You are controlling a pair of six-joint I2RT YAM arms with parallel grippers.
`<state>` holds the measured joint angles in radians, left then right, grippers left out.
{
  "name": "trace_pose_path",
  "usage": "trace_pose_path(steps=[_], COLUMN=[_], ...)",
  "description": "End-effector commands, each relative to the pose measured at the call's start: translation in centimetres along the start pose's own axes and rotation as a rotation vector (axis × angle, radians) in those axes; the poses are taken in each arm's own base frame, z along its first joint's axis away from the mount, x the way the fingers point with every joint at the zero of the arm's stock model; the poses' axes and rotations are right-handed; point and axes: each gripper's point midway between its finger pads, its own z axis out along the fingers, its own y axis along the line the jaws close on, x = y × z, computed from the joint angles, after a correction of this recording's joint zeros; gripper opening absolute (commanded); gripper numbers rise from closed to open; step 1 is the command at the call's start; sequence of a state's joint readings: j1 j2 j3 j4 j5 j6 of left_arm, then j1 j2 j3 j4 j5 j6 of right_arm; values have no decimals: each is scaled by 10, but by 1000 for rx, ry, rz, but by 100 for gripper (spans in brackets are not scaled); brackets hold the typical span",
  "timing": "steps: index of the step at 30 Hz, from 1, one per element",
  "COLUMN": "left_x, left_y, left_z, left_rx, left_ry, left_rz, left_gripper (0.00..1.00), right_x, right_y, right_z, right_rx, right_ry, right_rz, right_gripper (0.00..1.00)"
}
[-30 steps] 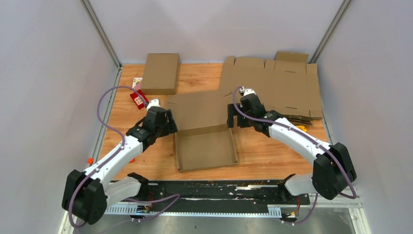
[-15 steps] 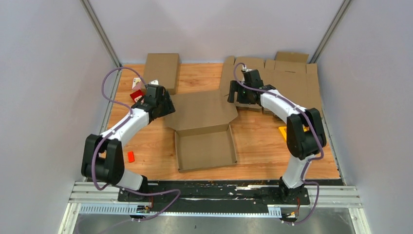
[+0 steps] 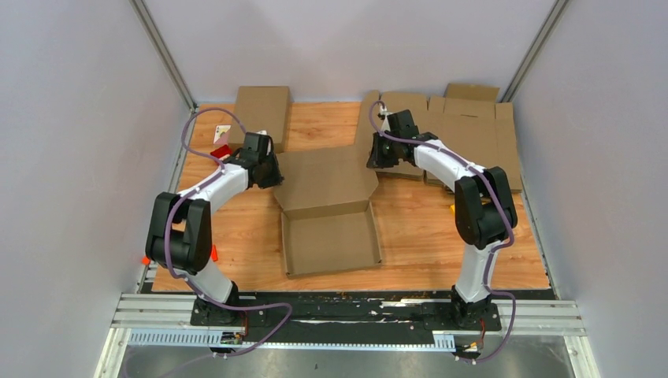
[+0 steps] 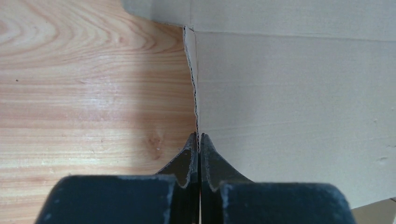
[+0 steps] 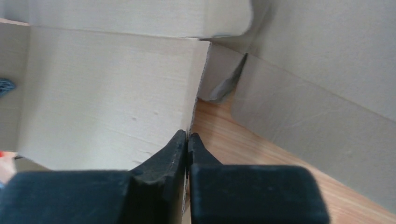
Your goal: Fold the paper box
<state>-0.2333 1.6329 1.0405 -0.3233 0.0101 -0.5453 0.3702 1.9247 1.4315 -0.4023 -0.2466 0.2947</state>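
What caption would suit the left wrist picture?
The left gripper pinches an edge of the paper box over the wooden table.

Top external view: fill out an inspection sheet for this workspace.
Surface: wooden table, bare wood showing around the work.
Job's things: paper box, tray walls up, lid open.
Clutter: pile of blanks far right; closed box far left; red item beside it.
Tools: left tool shut on the lid's left edge; right tool shut on its right edge.
Cables: purple cable loops off each arm, apart from the paper box.
Surroundings: grey walls; metal rail at the near edge.
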Motion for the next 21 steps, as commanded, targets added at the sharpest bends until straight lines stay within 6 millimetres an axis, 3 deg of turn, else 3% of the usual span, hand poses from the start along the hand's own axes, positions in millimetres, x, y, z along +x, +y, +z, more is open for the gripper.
trace_pose_path(steps=[1,5,10,14,15,18,21], left_x=[-33,-41,-58,-63,-61,-50,-39], left_y=[-19,-25,-32,-32,-29,-26,-23], left_z=[-24,-39,-70,-97,-101,-111,-115], left_rx=[52,5,-34,-12,-10,25,51], left_ry=[-101,-195,-405,-599,-638,-742,-808], left_rz=[62,133,168,162,158,144,146], left_gripper=[0,0,0,0,0,0,0], right_x=[-37,-43,-66,-71,-71,-61,-43], right_y=[32,45,53,53,56,63,63], right_z=[-18,-26,-63,-90,-97,-107,-110], right_rx=[-55,-6,96,92,72,12,-14], right_ry=[-80,-157,-376,-548,-579,-598,-555], right_rz=[-96,-188,-270,-287,-294,-308,-276], right_gripper=[0,0,1,10,17,59,79])
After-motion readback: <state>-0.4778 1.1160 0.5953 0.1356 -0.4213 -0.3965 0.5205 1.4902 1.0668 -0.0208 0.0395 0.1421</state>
